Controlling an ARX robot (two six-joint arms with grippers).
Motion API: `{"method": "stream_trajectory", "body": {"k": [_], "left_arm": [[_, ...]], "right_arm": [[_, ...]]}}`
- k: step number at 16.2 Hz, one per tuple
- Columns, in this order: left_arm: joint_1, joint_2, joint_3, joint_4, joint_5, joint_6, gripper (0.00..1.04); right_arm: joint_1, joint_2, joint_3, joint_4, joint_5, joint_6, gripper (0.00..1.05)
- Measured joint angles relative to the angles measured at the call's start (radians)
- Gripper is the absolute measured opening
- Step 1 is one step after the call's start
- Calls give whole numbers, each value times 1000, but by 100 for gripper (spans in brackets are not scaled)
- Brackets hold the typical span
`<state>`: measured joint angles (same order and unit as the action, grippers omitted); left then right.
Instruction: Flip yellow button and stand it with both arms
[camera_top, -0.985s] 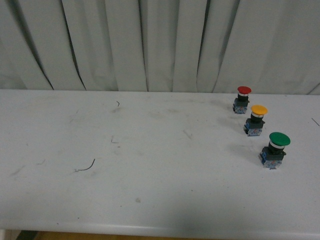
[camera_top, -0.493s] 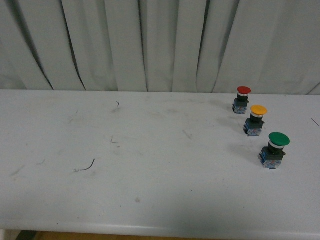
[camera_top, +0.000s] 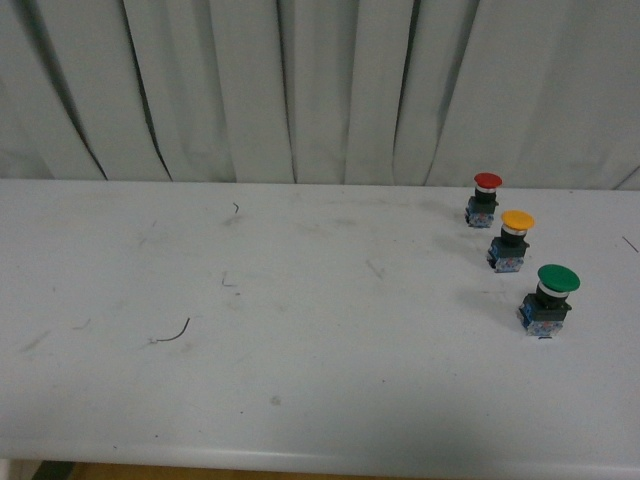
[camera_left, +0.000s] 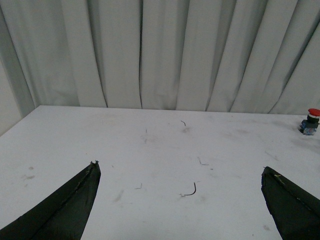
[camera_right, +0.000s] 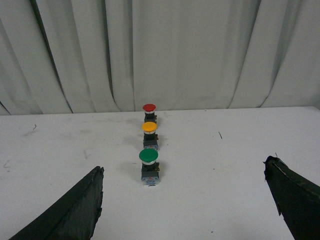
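Observation:
The yellow button (camera_top: 516, 238) stands upright, cap up, on the white table (camera_top: 300, 330) at the right, between a red-capped switch (camera_top: 485, 197) behind it and a green-capped switch (camera_top: 549, 298) in front. In the right wrist view the yellow button (camera_right: 149, 134) stands in the middle of the row, well ahead of my open, empty right gripper (camera_right: 182, 172). My left gripper (camera_left: 180, 170) is open and empty over the table's left part, with only the red-capped switch (camera_left: 310, 121) in its view. Neither arm shows in the front view.
White curtains (camera_top: 320, 90) hang right behind the table's far edge. A short curved wire scrap (camera_top: 172, 334) lies at the left front, also in the left wrist view (camera_left: 190, 190). The table's front edge (camera_top: 300, 462) runs close to the camera.

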<state>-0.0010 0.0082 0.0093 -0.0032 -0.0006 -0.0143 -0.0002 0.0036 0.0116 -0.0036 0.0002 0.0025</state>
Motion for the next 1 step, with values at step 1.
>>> {"method": "stream_trajectory", "body": {"k": [1], "left_arm": [[0,0,0,0,0,0,98]], "right_arm": [[0,0,0,0,0,0,98]]}}
